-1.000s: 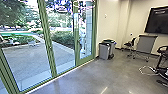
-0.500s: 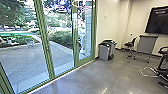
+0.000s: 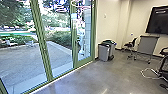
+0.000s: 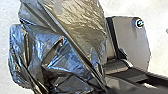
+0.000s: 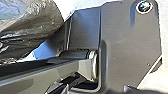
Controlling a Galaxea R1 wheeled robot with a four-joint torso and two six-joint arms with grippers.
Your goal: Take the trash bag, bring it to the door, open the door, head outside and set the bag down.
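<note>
Trash bag (image 4: pixel 62 47), dark and crinkled, glass door (image 3: pixel 85 61) near gray bin (image 3: pixel 102 53), cannot tell jaws' state.

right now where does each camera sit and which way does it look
Head view: high on the robot, looking forward and down at the green-framed glass front, gray bins and wall screen.
Left wrist view: on the left arm's wrist, facing the trash bag, with the robot's dark plate and jointed bar.
Right wrist view: on the right arm's wrist, facing that plate and bar, bag alongside.
Shared: both wrist views take in bag, plate and bar.
</note>
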